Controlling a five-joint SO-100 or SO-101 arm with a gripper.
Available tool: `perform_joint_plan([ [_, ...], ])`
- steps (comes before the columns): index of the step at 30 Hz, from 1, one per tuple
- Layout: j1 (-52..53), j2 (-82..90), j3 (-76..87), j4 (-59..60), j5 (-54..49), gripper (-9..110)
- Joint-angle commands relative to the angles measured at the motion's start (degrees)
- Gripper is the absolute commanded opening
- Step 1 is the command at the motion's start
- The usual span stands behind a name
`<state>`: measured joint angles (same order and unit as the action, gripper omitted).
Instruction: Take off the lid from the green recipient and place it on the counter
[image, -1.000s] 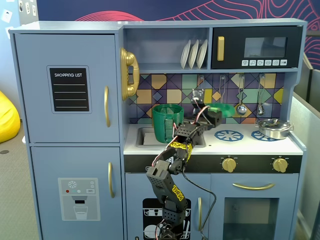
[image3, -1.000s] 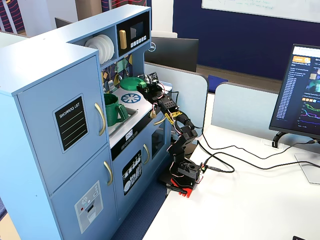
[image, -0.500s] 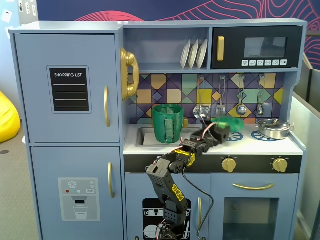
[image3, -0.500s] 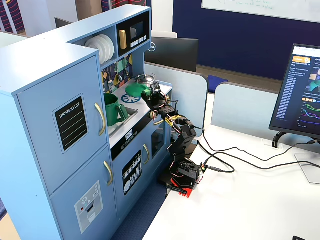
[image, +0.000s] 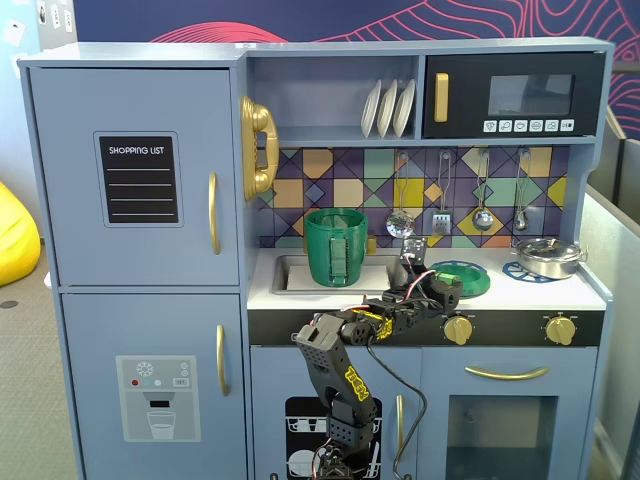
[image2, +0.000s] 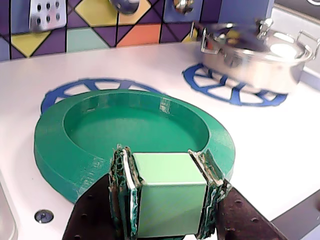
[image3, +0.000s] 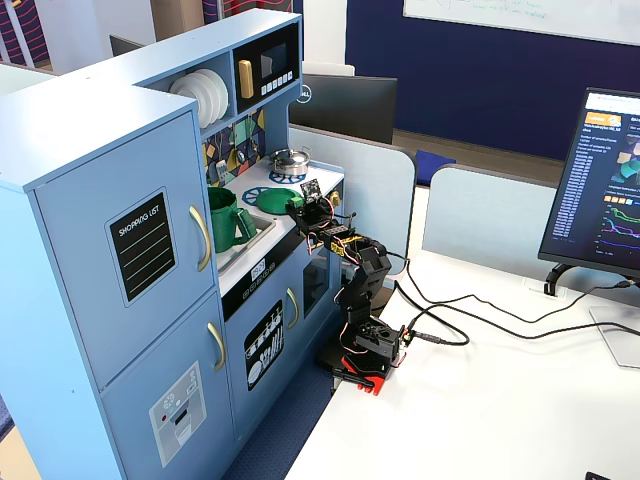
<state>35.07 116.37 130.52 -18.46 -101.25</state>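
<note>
The green lid (image2: 135, 125) lies flat on the white counter (image2: 260, 145) over a blue burner ring, with its recessed face up. It also shows in both fixed views (image: 462, 278) (image3: 272, 199). My gripper (image2: 165, 160) is at the lid's near rim, with its jaws shut on a light-green square block (image2: 167, 200). I cannot tell whether that block is joined to the lid. The gripper sits at the lid's left edge in a fixed view (image: 440, 283). The green recipient (image: 336, 247) stands open-topped in the sink, left of the arm, also seen in a fixed view (image3: 225, 220).
A silver metal pot (image2: 255, 55) stands on the second burner ring behind and to the right of the lid (image: 548, 257). Utensils hang on the tiled back wall. The sink (image: 290, 275) is left of the lid. Oven knobs sit below the counter edge.
</note>
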Motion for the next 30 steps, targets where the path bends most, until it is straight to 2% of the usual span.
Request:
perform_joint_plan([
  [1,-0.1,0.0,-2.2,-2.9,0.3,7],
  [3,0.1,0.0,-3.0,-3.2,4.2,22],
  [6,0.5,0.3,-4.4,-3.2,7.5,37],
  [9,1.0,0.4,-5.4,-3.1,8.3,44],
  [12,1.3,1.5,-5.7,-1.9,7.5,43],
  [15,1.3,5.4,-7.0,4.1,6.9,41],
  [21,-1.1,14.2,-15.6,26.8,6.3,35],
  [27,-9.8,27.0,-19.9,59.5,7.9,28],
  [30,-14.9,30.8,-18.7,73.3,4.2,24],
])
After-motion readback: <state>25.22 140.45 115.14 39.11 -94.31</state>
